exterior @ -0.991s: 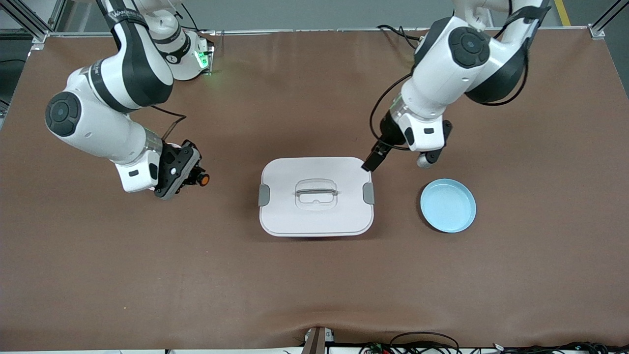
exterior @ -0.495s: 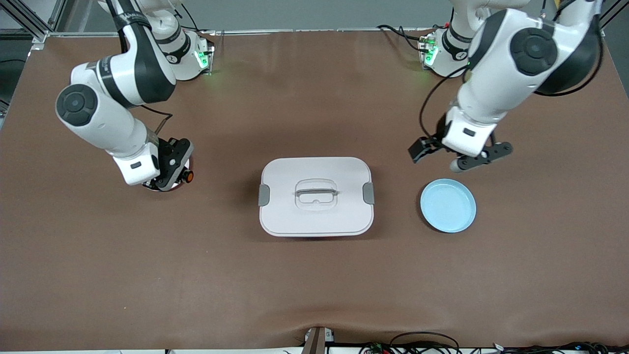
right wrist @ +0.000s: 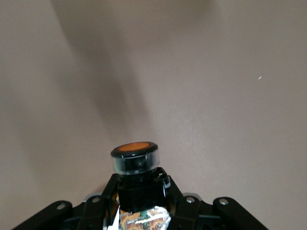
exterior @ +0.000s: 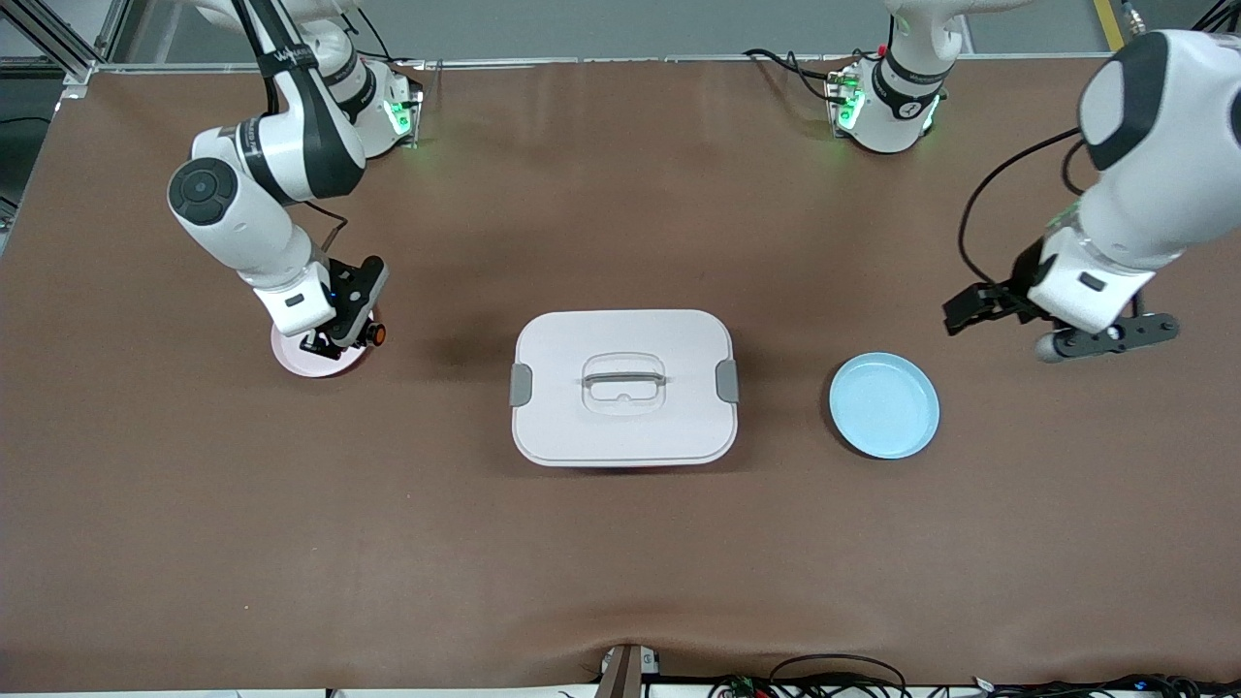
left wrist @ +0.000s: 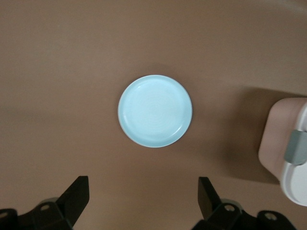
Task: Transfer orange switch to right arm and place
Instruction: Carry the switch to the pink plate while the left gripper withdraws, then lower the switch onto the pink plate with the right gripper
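1. White lidded box point(exterior: 623, 388): rectangular, rounded corners, grey clasp at each short end, recessed handle in the lid's middle. Stands at mid-table; taken here as the landmark. One corner also shows in the left wrist view point(left wrist: 288, 151).

2. Light blue plate point(exterior: 883, 404): round, nothing on it, flat on the brown table point(exterior: 620, 562). Beside the box toward the left arm's end, at about the same nearness to the front camera. Seen from above in the left wrist view point(left wrist: 155, 110).

3. Left gripper point(exterior: 1052, 330): fingers point(left wrist: 76, 194) spread wide, nothing between them. In the air toward the left arm's end from the box, past the blue plate.

4. Pink plate point(exterior: 301, 357): small, round, partly covered by the right gripper. Toward the right arm's end from the box, slightly farther from the front camera.

5. Right gripper point(exterior: 347, 334): clenched on the orange switch point(exterior: 375, 334), well above the table.

6. Orange switch, right wrist view point(right wrist: 135, 155): black body gripped between the fingers, orange cap pointing away from the wrist.
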`<action>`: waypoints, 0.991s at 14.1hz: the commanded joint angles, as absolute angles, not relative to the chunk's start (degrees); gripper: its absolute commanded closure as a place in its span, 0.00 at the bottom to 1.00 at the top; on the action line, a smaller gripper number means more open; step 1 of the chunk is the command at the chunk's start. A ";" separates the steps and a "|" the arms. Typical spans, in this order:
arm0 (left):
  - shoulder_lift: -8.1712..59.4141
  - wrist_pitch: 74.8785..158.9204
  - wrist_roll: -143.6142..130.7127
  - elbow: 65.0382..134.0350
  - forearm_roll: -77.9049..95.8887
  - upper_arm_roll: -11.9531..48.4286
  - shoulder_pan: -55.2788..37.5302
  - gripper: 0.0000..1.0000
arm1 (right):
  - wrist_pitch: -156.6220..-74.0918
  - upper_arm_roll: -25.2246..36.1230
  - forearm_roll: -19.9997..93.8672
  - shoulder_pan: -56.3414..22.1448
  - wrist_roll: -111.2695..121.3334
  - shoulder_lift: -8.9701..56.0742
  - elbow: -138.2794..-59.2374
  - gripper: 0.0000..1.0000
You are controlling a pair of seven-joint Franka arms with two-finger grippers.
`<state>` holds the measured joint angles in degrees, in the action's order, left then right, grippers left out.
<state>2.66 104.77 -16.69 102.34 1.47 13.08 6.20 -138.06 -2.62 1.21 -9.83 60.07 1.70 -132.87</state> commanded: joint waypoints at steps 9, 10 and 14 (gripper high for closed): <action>-5.36 103.89 -7.65 107.58 1.41 13.62 13.62 0.00 | -158.82 -3.43 0.18 -1.33 72.86 2.54 -148.89 1.00; -5.36 103.89 -7.65 107.49 1.41 13.62 13.54 0.00 | -158.82 -3.43 0.18 -1.14 74.08 2.81 -148.89 1.00; -5.10 104.33 -7.65 107.32 1.41 13.62 13.54 0.00 | -159.43 -3.43 0.18 2.54 77.69 4.04 -148.97 1.00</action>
